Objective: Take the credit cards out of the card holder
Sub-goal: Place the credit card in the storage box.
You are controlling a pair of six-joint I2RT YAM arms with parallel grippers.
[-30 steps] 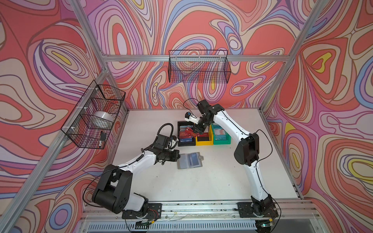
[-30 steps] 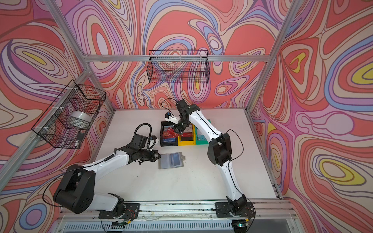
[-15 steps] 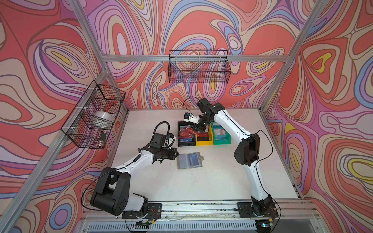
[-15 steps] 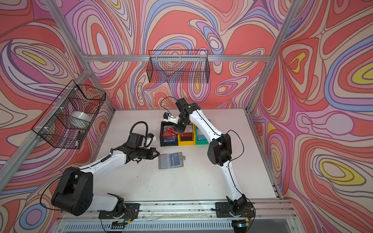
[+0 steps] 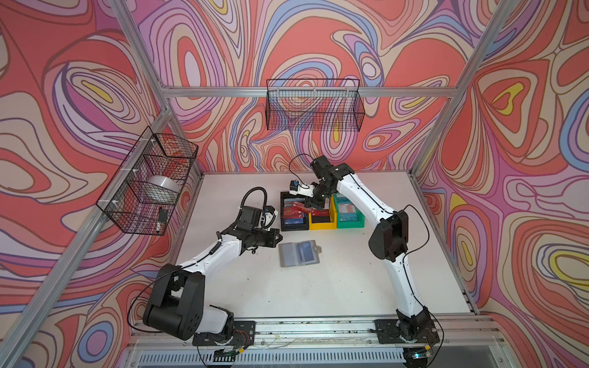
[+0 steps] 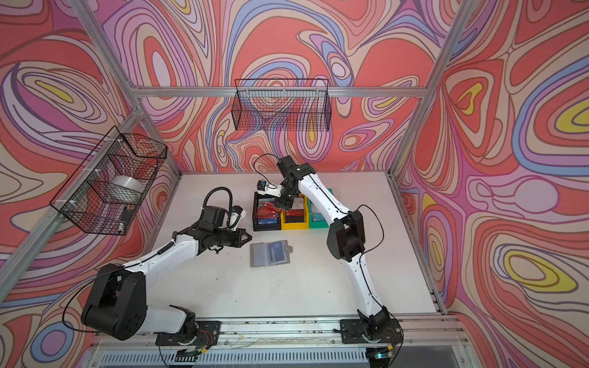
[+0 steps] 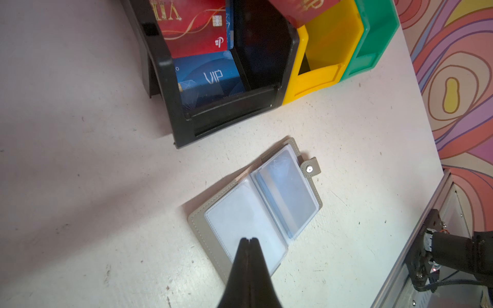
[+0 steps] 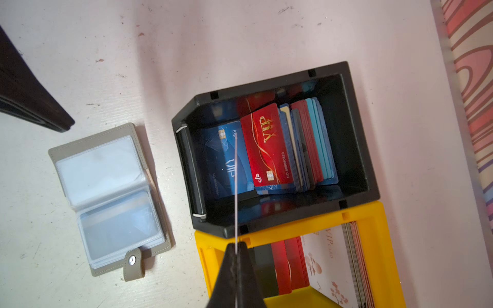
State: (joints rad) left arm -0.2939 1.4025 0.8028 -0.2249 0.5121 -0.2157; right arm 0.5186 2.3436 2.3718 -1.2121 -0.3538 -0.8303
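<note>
The right gripper (image 8: 236, 249) pinches a red card (image 5: 301, 209) edge-on above the black bin (image 8: 354, 149).
The left gripper (image 7: 248, 241), clenched on nothing, hangs near the open card holder (image 7: 288, 192) lying flat just beside that bin; more credit cards (image 8: 266, 149) stand inside it.

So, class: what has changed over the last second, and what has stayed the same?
The left gripper, fingers shut and empty, has drawn slightly away from the card holder. Unchanged: the right gripper holds a red credit card above the black bin; the holder lies open.
</note>
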